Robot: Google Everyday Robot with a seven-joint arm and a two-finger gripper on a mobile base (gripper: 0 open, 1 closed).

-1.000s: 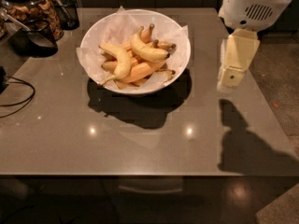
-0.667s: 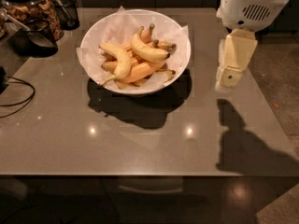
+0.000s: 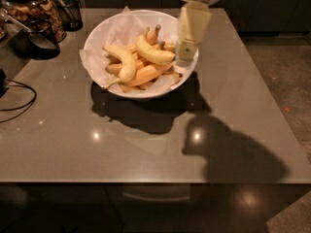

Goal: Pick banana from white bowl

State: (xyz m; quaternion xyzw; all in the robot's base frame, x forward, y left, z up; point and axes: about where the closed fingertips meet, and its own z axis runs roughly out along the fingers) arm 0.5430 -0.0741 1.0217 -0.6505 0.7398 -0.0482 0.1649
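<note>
Camera view: gripper (image 3: 185, 56) over one white bowl's (image 3: 146, 92) rim, beside banana (image 3: 154, 55)

White bowl (image 3: 95, 39) on table (image 3: 146, 149), nr back edge, L of centre. Banana (image 3: 151, 53) in bowl, R half. Gripper (image 3: 185, 56) just R of it, over bowl's R rim. Jar (image 3: 36, 8) at back-L corner.
</note>
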